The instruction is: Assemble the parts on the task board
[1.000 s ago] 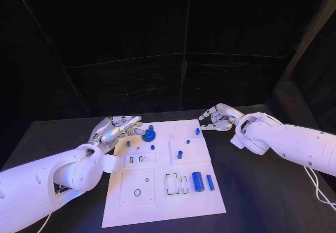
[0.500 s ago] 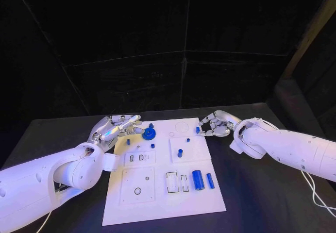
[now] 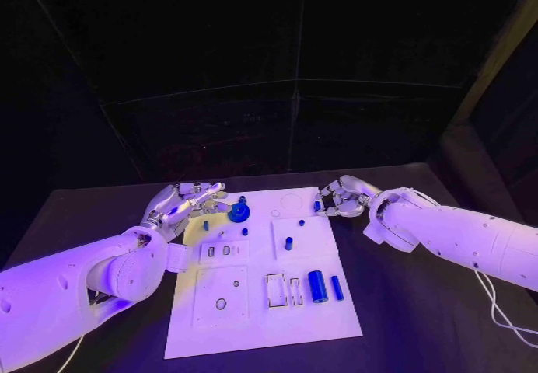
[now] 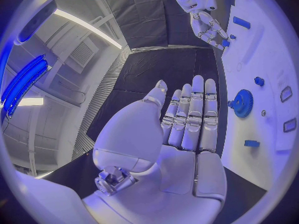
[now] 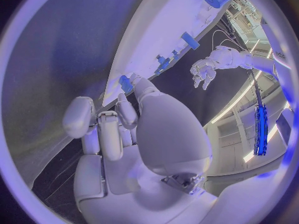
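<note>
The white task board (image 3: 258, 311) lies in the middle of the table. On it are a blue gear (image 3: 238, 212), several small blue pegs such as one (image 3: 287, 244) mid-board, a blue cylinder (image 3: 317, 286) and a thin blue bar (image 3: 337, 288). My left hand (image 3: 185, 198) hovers open beside the board's far left corner, fingers stretched toward the gear (image 4: 241, 103). My right hand (image 3: 343, 196) is at the far right edge of the board, its fingertips open at a small blue peg (image 5: 126, 83) that still stands on the board, not yet gripped.
Several empty slots and holes mark the near half of the board, among them rectangular frames (image 3: 276, 291) and a round hole (image 3: 220, 304). Black table (image 3: 426, 311) surrounds the board on all sides, with a dark backdrop behind.
My right hand has shifted a little inward to the peg at the board's far right edge. The left hand has barely moved.
</note>
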